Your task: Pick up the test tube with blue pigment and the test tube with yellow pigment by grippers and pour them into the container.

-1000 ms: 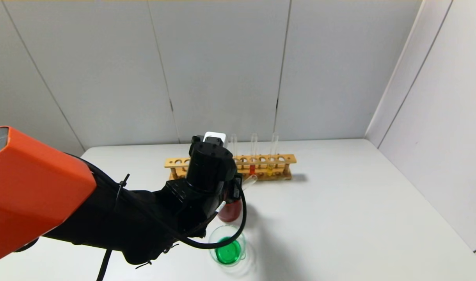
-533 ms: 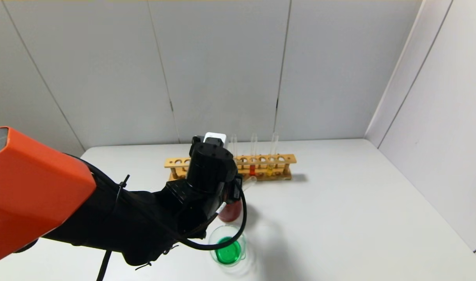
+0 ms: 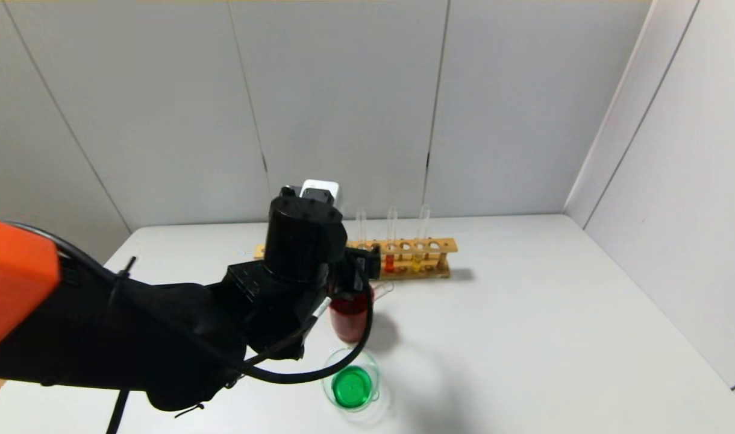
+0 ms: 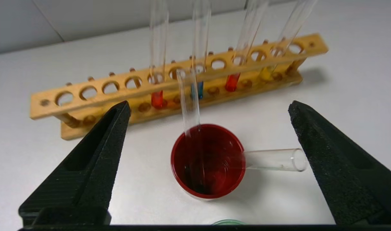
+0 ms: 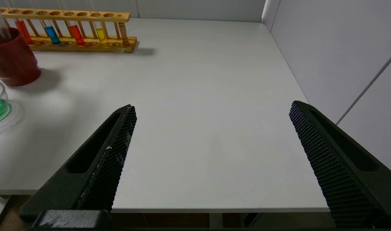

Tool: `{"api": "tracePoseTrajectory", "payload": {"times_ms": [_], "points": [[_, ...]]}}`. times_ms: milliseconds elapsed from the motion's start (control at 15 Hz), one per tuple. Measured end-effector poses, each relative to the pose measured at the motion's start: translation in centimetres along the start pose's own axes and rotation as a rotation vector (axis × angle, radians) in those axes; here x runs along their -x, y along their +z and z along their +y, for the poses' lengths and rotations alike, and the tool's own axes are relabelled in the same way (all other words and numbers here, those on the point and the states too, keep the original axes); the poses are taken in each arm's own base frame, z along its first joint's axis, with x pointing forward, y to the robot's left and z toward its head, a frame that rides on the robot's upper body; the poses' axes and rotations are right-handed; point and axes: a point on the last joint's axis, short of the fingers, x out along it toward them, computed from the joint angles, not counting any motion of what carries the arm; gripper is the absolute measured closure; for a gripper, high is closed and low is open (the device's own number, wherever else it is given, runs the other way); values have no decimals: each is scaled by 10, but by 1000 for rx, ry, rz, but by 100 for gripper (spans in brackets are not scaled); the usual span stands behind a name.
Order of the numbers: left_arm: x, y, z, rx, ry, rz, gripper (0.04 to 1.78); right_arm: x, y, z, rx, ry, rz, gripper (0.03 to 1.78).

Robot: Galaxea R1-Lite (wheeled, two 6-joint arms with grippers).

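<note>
- Before me lies a white worktop (image 3: pixel 524 313), smooth and matte, with soft shadows across it.
- Behind it stands a back wall (image 3: pixel 343 108) of pale grey panels, split by thin dark seams that run from top to bottom.
- On my right a side wall (image 3: pixel 675 181) of the same grey panels meets the back wall in a corner.
- The light is even and diffuse, with no hard glare.
- The worktop's near edge shows in my right wrist view, dark below it.
</note>
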Motion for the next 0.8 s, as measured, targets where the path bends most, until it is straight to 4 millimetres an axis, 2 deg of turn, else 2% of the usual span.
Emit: {"api": "tracePoseTrajectory", "payload": {"times_ms": [267,467,600,800], "points": [[47,43,22,-39,43,-97,8,0,0,0,0,0,0,7],[94,70,49,-59,143,-158,8,0,0,0,0,0,0,7],[129,81,73,-56,213,-177,8,0,0,0,0,0,0,7],[178,83,121,-32,363,-198,8,0,0,0,0,0,0,7]]}}
